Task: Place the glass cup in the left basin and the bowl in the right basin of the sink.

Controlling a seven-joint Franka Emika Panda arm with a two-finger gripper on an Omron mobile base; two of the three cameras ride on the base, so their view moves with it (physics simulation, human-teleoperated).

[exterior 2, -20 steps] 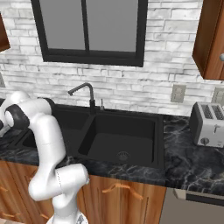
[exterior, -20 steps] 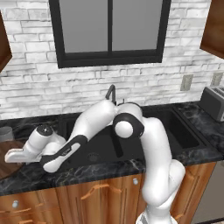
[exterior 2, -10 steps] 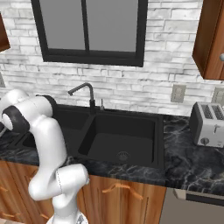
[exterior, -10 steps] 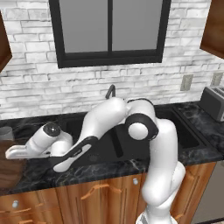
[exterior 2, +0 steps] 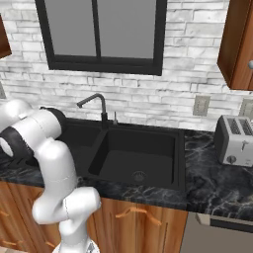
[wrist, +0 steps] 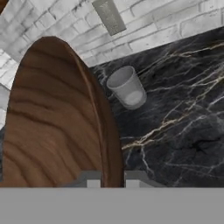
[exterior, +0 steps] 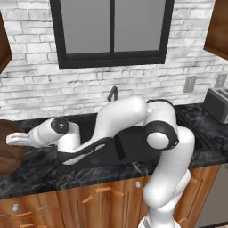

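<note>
1. The sink (exterior 2: 133,158) sits in the dark marble worktop (exterior 2: 217,190) under the window, both basins bare.
2. The bowl (wrist: 52,127) is at the worktop's left end, near the brick wall.
3. The gripper (wrist: 109,179) pinches the bowl's rim between its fingertips.
4. The glass cup (wrist: 127,87) stands upright on the worktop just beside the bowl.

Kitchen: sink (exterior 2: 133,158), toaster (exterior 2: 233,140), cabinets (exterior 2: 138,222)

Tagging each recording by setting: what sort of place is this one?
A rendered home kitchen, it seems: a black double-basin sink with a curved faucet under a window, dark marble counter over wooden cabinets, and a toaster.
</note>
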